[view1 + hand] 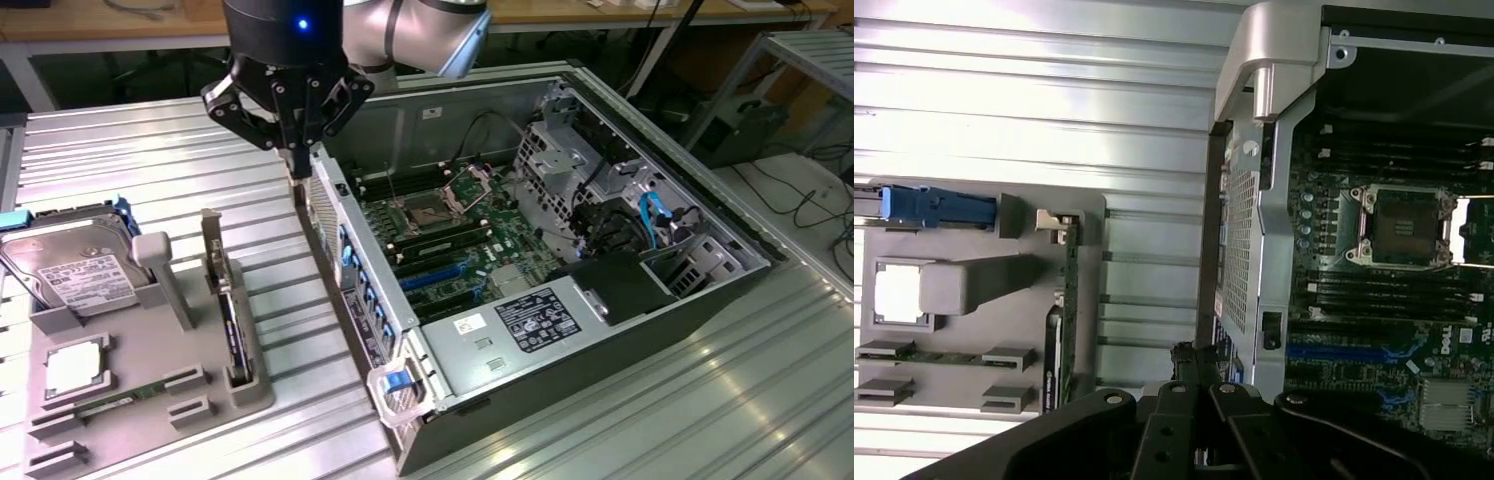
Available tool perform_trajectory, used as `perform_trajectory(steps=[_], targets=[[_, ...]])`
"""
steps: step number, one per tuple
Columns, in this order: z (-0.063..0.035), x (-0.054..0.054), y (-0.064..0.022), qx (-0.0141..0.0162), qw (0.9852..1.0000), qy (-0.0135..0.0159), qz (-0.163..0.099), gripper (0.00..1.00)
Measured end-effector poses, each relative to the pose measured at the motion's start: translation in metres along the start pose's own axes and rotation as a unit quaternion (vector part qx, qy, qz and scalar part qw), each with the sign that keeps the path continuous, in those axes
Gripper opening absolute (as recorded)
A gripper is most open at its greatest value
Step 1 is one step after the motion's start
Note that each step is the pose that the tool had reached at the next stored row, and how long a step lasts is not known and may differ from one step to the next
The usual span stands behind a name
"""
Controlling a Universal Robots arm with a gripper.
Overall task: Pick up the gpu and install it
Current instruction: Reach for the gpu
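**Claw (296, 148) pinched shut, holding nothing, at the rear wall of the computer case (350, 270); gpu (230, 310) not yet picked up.**
The gpu stands on edge in a slot of the grey holder (254, 395) on the tabletop (174, 150). It sits lower than the claw, well apart from it, on the side away from the case. It looks light, thin and stiff, but fragile. Its upper edge near the silver bracket (211, 235) is probably the safest hold, clear of the fan face.

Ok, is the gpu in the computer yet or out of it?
Out. The gpu stands on edge in the gray holder beside the open computer case, apart from the gripper.
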State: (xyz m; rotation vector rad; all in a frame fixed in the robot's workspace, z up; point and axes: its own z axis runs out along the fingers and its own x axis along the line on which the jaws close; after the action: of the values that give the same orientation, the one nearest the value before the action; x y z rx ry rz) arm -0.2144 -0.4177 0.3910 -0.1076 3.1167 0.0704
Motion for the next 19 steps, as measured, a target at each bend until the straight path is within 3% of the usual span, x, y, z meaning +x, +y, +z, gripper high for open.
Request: perform_trajectory(steps=[19], targets=[[-0.0003, 0.015, -0.0106, 0.0, 1.0, 0.0, 0.0, 0.11]])
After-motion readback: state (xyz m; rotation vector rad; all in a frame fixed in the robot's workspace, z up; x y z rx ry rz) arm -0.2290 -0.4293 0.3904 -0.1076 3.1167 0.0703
